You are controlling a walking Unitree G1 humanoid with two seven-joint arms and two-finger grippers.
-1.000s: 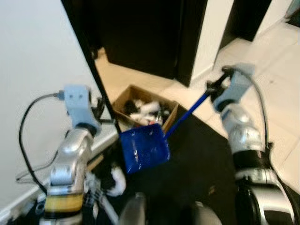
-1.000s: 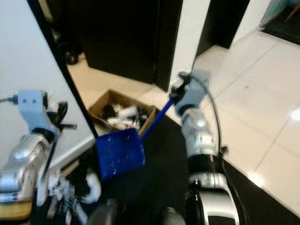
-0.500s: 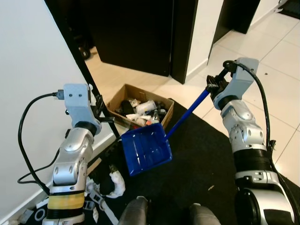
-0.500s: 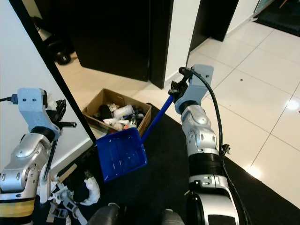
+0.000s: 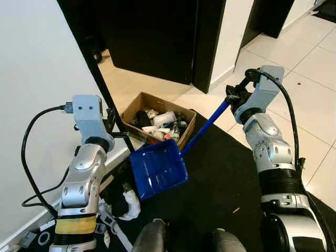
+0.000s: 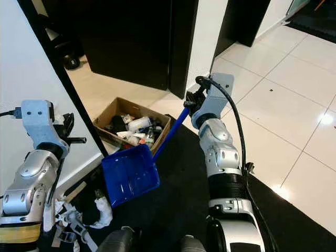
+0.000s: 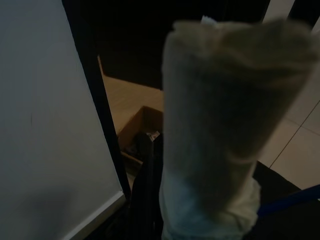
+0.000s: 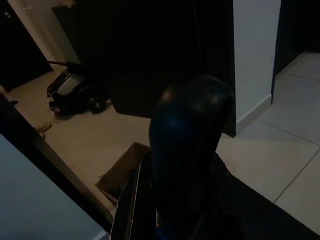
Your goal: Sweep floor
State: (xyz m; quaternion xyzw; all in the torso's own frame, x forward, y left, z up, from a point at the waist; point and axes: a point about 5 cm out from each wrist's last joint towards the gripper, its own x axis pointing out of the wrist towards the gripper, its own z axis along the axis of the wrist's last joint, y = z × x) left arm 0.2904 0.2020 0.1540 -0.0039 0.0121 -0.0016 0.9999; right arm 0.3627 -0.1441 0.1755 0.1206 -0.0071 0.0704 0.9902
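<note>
A blue dustpan [image 5: 158,168] is held above a black mat [image 5: 220,173] by its long blue handle [image 5: 206,128], the top end of which is clamped in the closed fingers of the right hand [image 5: 232,96]. The pan hangs tilted, just beside the near edge of an open cardboard box [image 5: 185,126] that stands on the floor and is crowded with bottles and other rubbish [image 5: 160,123]. The left hand [image 5: 112,125] is raised near the white wall [image 5: 37,79] and is closed on a thin dark shaft [image 6: 54,181] that runs down beside the left arm; in the left wrist view a pale, blurred, cloth-like bundle [image 7: 220,125] is seen close to the camera, and what it belongs to cannot be told. On the mat near the robot's feet, crumpled white and dark litter [image 5: 126,202] is seen. A black door frame [image 5: 94,68] slants up along the wall, and behind it a dark doorway [image 5: 152,37] opens onto beige flooring [image 5: 131,86]. To the right, glossy white floor tiles [image 6: 294,115] with dark joints are spread beyond the mat's edge. In the right wrist view a small wheeled machine [image 8: 75,92] is parked on the beige floor in the shade.
</note>
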